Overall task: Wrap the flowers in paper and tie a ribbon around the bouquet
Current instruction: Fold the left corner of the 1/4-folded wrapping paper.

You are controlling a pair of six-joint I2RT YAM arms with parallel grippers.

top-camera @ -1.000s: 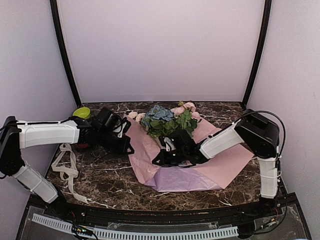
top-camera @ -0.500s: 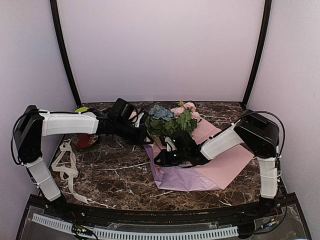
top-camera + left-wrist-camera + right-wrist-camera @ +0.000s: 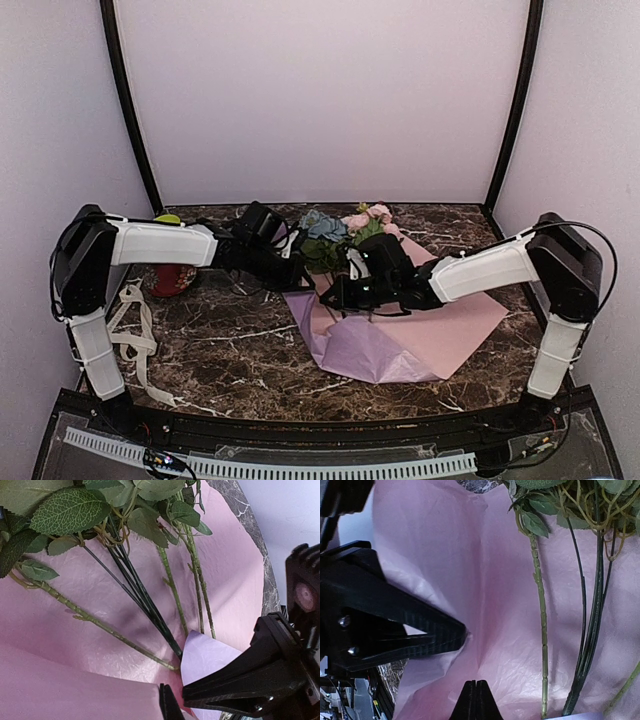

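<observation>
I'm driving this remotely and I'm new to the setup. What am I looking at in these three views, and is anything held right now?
Two robot arms are bolted side by side. The wide picture looks down from above and behind them; the other two come from a camera on each wrist. On the marble table lie a pink-and-lilac paper with flowers on it, a cream ribbon, a red cup and a green bowl. The left claw and right claw are both shut, only the left one apparently pinching the paper.
</observation>
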